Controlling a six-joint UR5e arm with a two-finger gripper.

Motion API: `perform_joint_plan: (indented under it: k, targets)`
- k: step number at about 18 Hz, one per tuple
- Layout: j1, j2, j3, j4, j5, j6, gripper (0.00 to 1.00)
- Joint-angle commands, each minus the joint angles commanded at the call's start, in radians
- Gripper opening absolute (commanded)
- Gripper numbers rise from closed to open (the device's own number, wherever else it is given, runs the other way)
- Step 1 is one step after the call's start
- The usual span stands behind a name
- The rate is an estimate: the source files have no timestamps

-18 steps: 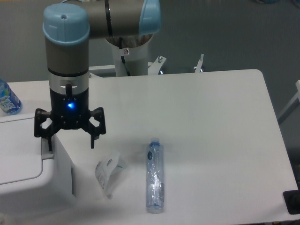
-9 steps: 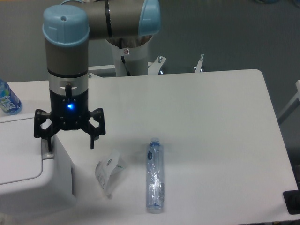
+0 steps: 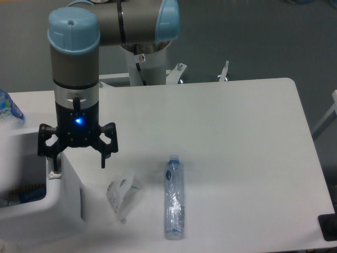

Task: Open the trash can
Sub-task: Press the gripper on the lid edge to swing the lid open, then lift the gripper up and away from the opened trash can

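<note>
With its jaws spread wide, the black two-finger gripper (image 3: 77, 158) presses what seems the grey tab at three o'clock of the boxy white plastic trash can (image 3: 39, 205), whose interior now shows, so the next move is probably a clean lift away.

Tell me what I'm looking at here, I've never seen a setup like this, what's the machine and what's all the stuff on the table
One fixed camera looks down at a white table. The grey and blue column is a robot arm. At its lower end is a black gripper with two fingers, spread open and holding nothing. One finger sits at the rim of the trash can, the big white box at the left edge. Its top is open, and you can see down inside. On the table lie a clear plastic bottle on its side and a crumpled clear wrapper. Another bottle shows blurred at the far left.
</note>
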Motion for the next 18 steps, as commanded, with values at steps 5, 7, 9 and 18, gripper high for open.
perform_joint_plan:
  k: [5,7,9,18]
  targets:
    - [0.003,0.014,0.055,0.002,0.002,0.011,1.00]
    - [0.035,0.018,0.103,0.008,0.008,0.012,1.00]
    - [0.104,0.043,0.123,0.002,0.078,0.014,1.00]
    - [0.222,0.106,0.104,-0.144,0.406,0.404,1.00]
